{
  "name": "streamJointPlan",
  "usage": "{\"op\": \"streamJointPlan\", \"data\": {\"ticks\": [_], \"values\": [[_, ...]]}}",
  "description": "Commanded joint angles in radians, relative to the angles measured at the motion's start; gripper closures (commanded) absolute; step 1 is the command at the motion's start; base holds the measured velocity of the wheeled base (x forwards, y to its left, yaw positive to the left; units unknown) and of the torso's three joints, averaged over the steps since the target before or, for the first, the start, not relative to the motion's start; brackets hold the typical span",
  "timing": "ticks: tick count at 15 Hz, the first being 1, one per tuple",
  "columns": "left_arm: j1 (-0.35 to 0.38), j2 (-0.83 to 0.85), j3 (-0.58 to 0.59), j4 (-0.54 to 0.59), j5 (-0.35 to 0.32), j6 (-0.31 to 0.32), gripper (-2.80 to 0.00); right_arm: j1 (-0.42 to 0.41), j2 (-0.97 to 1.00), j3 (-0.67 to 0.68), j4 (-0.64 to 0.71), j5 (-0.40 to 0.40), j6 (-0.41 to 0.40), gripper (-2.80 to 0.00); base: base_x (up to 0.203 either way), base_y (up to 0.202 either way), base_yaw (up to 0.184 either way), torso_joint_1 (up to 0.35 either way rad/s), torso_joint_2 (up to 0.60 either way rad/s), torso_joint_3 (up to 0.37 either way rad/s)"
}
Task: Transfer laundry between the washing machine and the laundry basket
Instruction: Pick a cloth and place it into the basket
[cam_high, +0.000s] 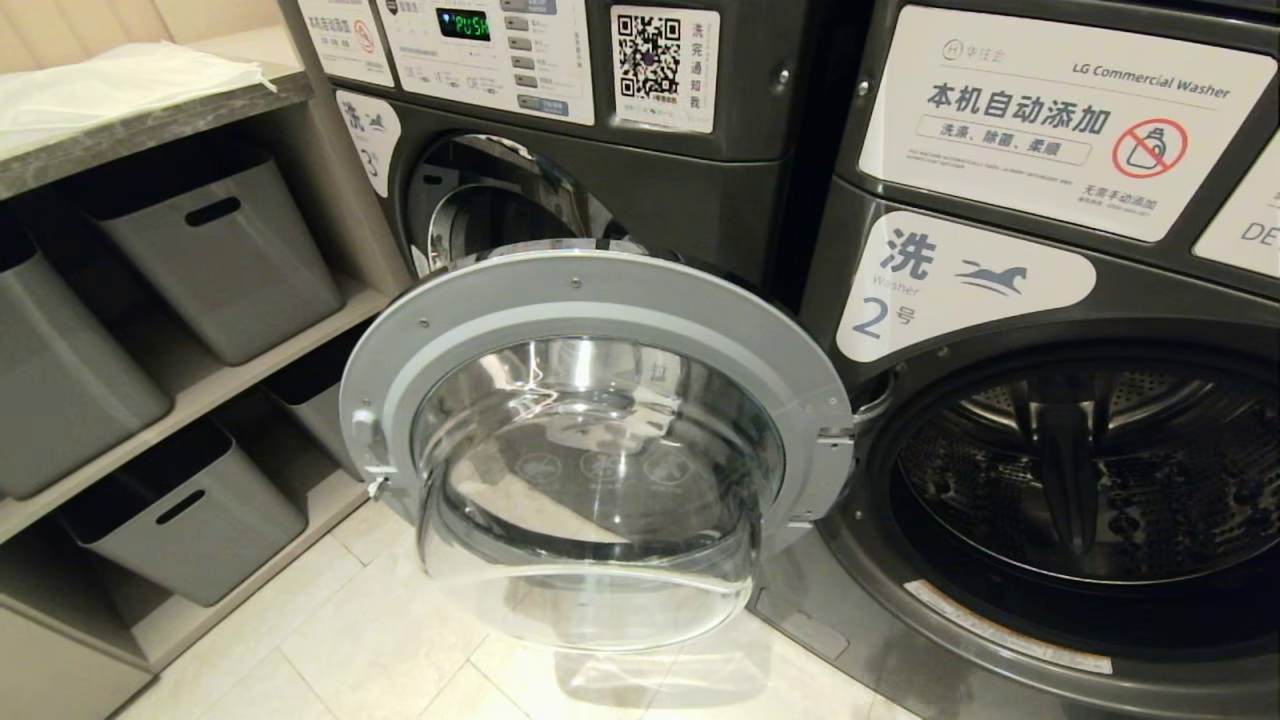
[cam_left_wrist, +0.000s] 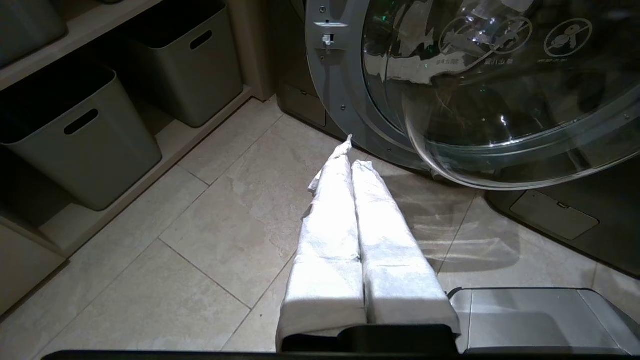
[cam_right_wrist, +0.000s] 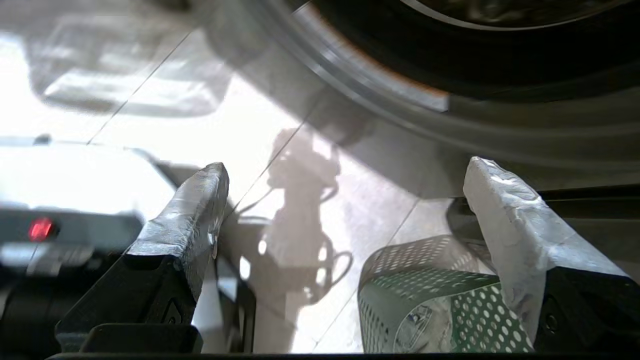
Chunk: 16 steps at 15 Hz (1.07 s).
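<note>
Washing machine (cam_high: 1080, 470) door open, no laundry visible. Right gripper (cam_right_wrist: 345, 200) spread wide above green laundry basket (cam_right_wrist: 430, 300); left gripper (cam_left_wrist: 357, 200) closed, empty. Soft cloth likely pinches anywhere.

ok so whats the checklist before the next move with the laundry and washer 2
1. Door of the dark grey LG washing machine marked 2 swung open: ok.
2. Dark olive-grey cloth garment located: not ok, none shows in the part of the drum in view, in the basket or in either gripper.
3. Right gripper open and empty: ok, fingers wide apart.
4. Green perforated plastic laundry basket near the washer: ok, on the floor below the right gripper.
5. Left gripper clear of the round glass door: ok, shut, beside the door's rim.
</note>
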Motion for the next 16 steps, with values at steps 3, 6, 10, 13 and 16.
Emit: {"op": "streamJointPlan", "data": {"ticks": [3, 6, 10, 13, 16], "values": [[0.000, -0.002, 0.002, 0.000, 0.000, 0.000, 0.00, 0.193, -0.262, -0.001, 0.100, -0.028, 0.009, -2.80, 0.000, 0.000, 0.000, 0.000, 0.00, 0.000], [0.000, -0.002, 0.002, 0.000, 0.000, 0.000, 0.00, 0.264, -0.363, 0.002, 0.122, -0.041, 0.038, -2.80, 0.000, 0.000, 0.000, 0.000, 0.00, 0.000], [0.000, -0.002, 0.002, 0.000, 0.000, 0.000, 0.00, 0.273, -0.361, 0.002, 0.120, -0.036, 0.030, -2.80, 0.000, 0.000, 0.000, 0.000, 0.00, 0.000], [0.000, -0.002, 0.002, 0.000, 0.000, 0.000, 0.00, 0.210, -0.343, 0.002, 0.122, -0.037, 0.024, -2.80, 0.000, 0.000, 0.000, 0.000, 0.00, 0.000], [0.000, -0.002, 0.002, 0.000, 0.000, 0.000, 0.00, 0.087, -0.352, 0.002, 0.123, -0.040, 0.041, -2.80, 0.000, 0.000, 0.000, 0.000, 0.00, 0.000]]}}
